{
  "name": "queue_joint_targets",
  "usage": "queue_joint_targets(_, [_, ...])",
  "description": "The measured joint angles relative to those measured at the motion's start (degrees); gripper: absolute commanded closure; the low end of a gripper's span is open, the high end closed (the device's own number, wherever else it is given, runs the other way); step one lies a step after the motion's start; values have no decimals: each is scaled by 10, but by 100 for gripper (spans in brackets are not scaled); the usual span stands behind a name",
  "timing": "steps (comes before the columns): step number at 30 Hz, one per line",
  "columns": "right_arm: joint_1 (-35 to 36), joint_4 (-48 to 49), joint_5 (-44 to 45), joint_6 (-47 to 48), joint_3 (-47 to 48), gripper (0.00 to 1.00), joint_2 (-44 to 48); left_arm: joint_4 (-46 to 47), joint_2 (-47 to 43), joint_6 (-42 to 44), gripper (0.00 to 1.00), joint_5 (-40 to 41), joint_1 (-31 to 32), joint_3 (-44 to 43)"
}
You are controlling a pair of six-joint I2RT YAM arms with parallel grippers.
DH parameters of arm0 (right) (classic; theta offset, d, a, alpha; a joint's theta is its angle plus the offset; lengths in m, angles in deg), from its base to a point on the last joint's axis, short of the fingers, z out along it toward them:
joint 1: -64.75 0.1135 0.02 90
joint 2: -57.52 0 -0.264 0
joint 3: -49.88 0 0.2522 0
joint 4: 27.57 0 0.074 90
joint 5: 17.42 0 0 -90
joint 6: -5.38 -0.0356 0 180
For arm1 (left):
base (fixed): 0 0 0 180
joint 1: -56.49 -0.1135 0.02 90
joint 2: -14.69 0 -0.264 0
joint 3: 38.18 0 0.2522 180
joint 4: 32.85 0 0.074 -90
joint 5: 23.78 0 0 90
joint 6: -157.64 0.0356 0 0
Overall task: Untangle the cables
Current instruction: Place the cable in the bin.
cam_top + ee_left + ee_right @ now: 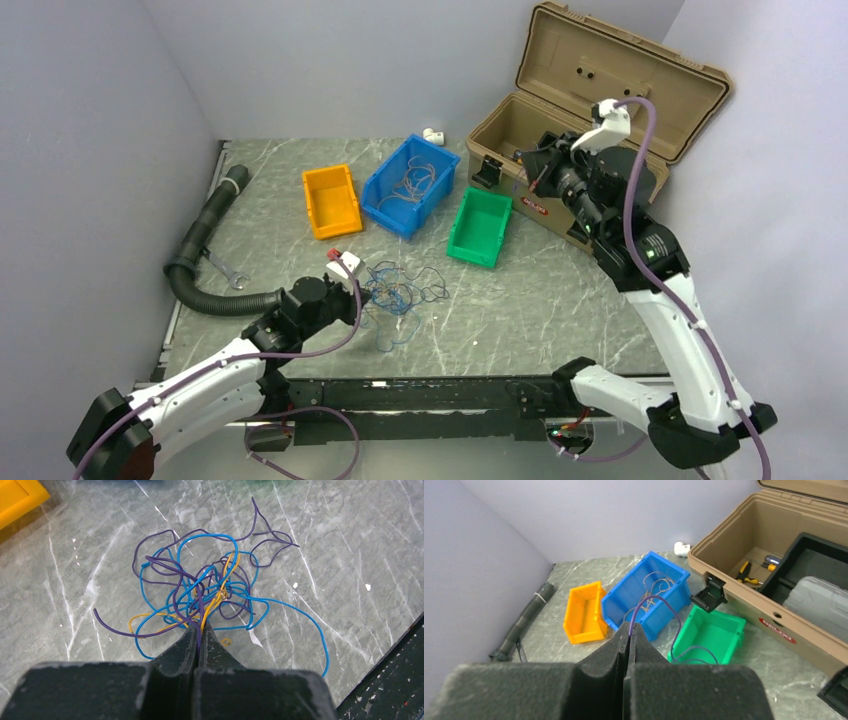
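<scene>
Left arm is stretched low over the bench (520,300), forearm nearly flat, wrist pitched down at the cables (210,585). The cables are 1 knotted tangle of blue, purple and yellow-orange strands, lying on the bench on the near side of the blue bin (412,185), toward the arm bases, with loose ends trailing out around the knot. Left fingers (195,635) are pressed together on the near edge of that tangle, pinching a purple and a yellow-orange strand right at the tips.

Right arm is raised high with the elbow bent, wrist up to the right of the blue bin, in front of the open tan toolbox (600,90). Right fingers (626,632) are pressed together on 1 purple wire (659,600). It arches up from the tips and drops in a loop toward the green bin (714,630), which sits just right of the blue bin. Cannot tell if the loop touches the green bin.

A few thin loose strands lie inside the blue bin. The orange bin (330,200) sits just left of it.
</scene>
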Motion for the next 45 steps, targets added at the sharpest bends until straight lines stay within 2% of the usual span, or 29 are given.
queue_joint_targets(9, [0,40,-2,0,21,100,-86,3,-5,4,100,0,1,1])
queue_joint_targets(20, [0,71,40,2,47,100,-128,3,-5,7,100,0,2,1])
queue_joint_targets(25, [-1,98,70,1,64,100,-175,3,-5,8,100,0,2,1])
queue_joint_targets(36, [-39,118,77,-23,21,100,-273,2,-11,7,100,1,2,3])
queue_joint_targets(45, [-47,121,53,-30,-10,100,-283,3,-15,8,100,5,2,7])
